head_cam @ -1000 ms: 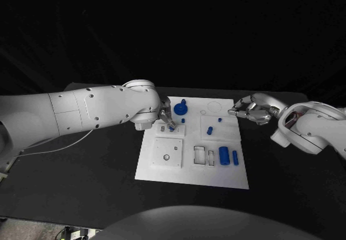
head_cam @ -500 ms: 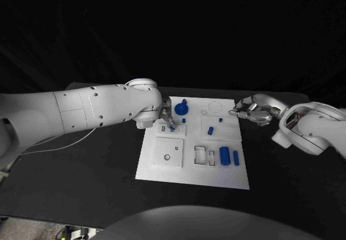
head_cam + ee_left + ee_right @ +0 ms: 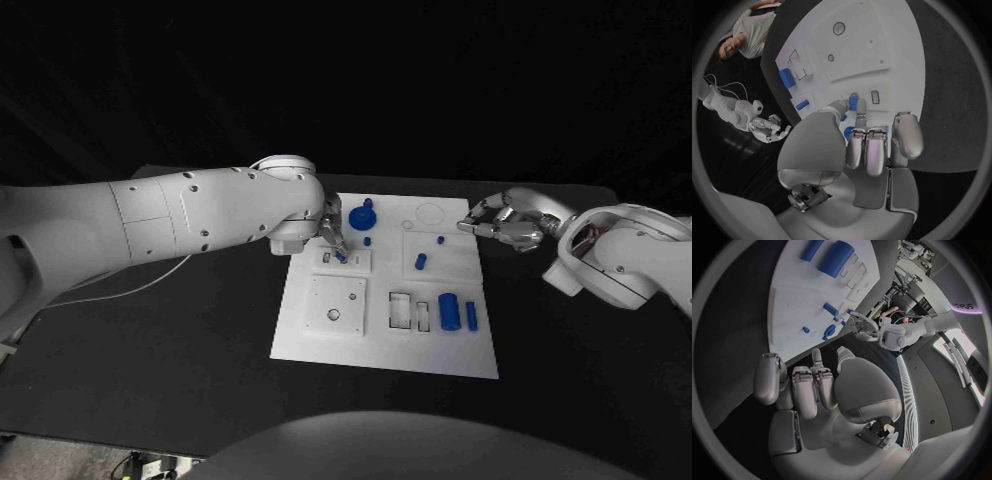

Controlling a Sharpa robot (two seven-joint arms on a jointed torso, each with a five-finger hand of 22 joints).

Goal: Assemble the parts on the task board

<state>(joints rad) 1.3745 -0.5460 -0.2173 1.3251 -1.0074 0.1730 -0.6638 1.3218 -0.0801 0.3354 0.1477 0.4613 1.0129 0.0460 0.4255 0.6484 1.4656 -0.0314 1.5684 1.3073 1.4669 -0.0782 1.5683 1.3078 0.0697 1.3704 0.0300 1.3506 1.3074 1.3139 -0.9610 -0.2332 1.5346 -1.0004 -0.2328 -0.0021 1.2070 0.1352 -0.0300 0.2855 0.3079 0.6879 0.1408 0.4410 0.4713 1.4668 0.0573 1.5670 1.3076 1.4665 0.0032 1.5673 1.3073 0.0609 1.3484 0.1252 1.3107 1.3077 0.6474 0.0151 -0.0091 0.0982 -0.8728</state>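
left hand (image 3: 330,238) barely shifted, pinching small blue part (image 3: 854,103) (over task board (image 3: 387,335)).

Board (image 3: 387,340): white, matt, smooth, looks plastic. Parts, e.g. blue cylinder (image 3: 449,310): smooth plastic, slight sheen. Surface (image 3: 173,340): black, matt, non-reflective. Left hand (image 3: 873,145) & right hand (image 3: 811,385): silver, satin metallic finish, smooth. Arm shells (image 3: 173,220): white glossy plastic w/ small dark screw heads.

Light: dim room, task board (image 3: 387,330) brightest, lit from above
Glare: soft sheen on left hand (image 3: 864,145)
Edges: wrist views bend straight lines
Focus: distant room perhaps blurred
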